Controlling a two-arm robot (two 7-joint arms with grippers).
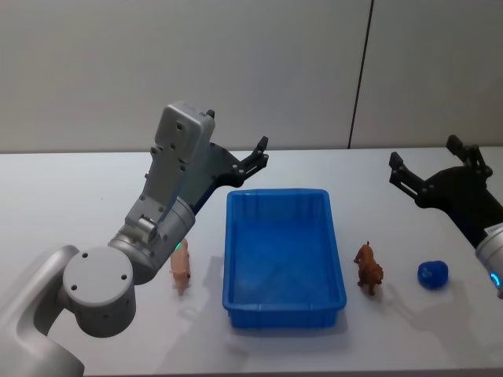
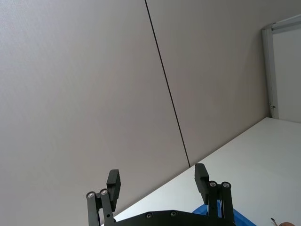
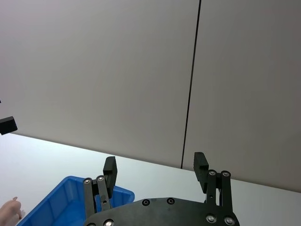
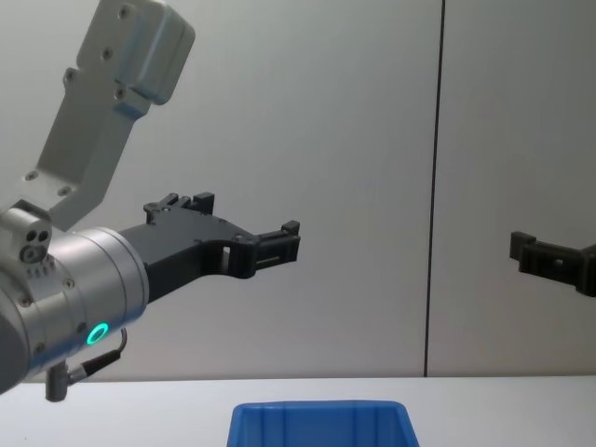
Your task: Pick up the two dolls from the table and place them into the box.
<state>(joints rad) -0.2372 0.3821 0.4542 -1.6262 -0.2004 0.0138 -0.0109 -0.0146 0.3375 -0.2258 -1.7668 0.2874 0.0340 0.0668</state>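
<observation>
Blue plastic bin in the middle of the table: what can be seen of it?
The bright blue rectangular plastic bin has a thick rounded rim and slightly sloping walls. It stands upright and empty on the plain white tabletop, long side running away from the robot. A small pink doll sits off its left side, a small brown doll off its right; neither touches it.

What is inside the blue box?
Nothing: the box shows its bare blue floor wall to wall. Both dolls are outside on the table: the pink doll left of it, partly covered by the left arm, the brown doll right of it.
</observation>
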